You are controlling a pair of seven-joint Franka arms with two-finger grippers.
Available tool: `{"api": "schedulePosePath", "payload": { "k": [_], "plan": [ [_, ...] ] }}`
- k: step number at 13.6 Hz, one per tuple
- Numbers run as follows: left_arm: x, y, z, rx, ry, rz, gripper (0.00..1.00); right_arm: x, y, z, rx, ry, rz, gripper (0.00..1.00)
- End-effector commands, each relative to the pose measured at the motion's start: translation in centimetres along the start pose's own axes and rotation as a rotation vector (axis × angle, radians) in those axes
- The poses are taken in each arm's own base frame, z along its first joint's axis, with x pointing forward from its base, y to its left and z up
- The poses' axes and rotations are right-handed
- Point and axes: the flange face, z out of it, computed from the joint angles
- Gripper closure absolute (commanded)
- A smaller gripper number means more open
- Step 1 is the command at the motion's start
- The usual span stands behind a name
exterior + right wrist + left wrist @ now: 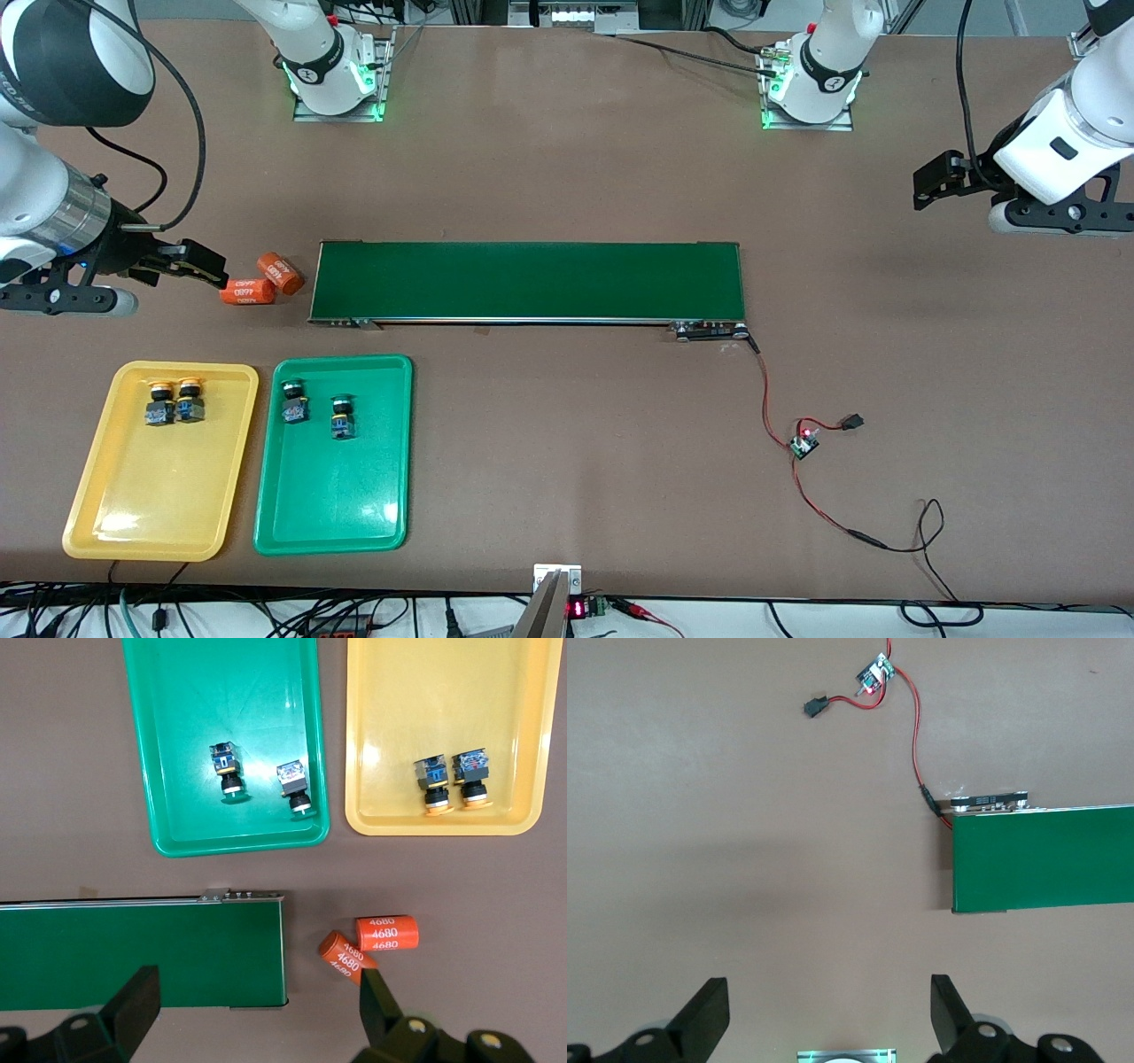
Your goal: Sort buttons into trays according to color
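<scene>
Two trays are lying side by side on the brown table [567,478], at the right arm's end and close to the front camera. The yellow tray [133,523] is sitting nearest that end of the table, and the green tray [328,523] is lying just beside it, toward the middle. Two yellow-capped buttons [174,400] are resting in the yellow tray, touching or almost touching each other, in the part of the tray farthest from the front camera. Two green-capped buttons [317,409] are resting in the green tray, also in its part farthest from the camera, with a small gap between them. All four buttons are lying on their sides with their round caps pointing toward the robots' bases. A long dark-green conveyor belt [527,282] is stretching across the middle of the table, farther from the camera than the trays. Two orange cylinders [264,281] with "4680" on them are lying together just off the belt's end on the right arm's side. A small circuit board [804,443] with red and black wires is sitting near the belt's other end. The right gripper [208,266] is hanging over the table close to the orange cylinders, with its fingers spread wide and holding nothing. The left gripper [930,182] is waiting over bare table at the left arm's end, with its fingers spread wide too and nothing between them.
</scene>
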Motion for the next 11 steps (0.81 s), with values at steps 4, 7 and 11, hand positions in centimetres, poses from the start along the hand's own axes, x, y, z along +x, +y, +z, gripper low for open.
{"api": "schedulePosePath", "payload": {
  "k": [4,7,11],
  "plan": [
    [-0.77,0.36,-2.62,-0.034,-0.019,-0.006,0.00,-0.31,0.49,-0.58,0.006,0.002,0.005,0.00],
    [-0.71,-0.08,-2.60,-0.039,-0.021,-0.011,0.00,-0.35,0.60,-0.66,0.004,0.002,0.004,0.00],
    [-0.79,-0.08,-2.69,-0.053,-0.024,-0.014,0.00,-0.48,0.98,-0.63,-0.008,-0.009,0.005,0.00]
  ]
}}
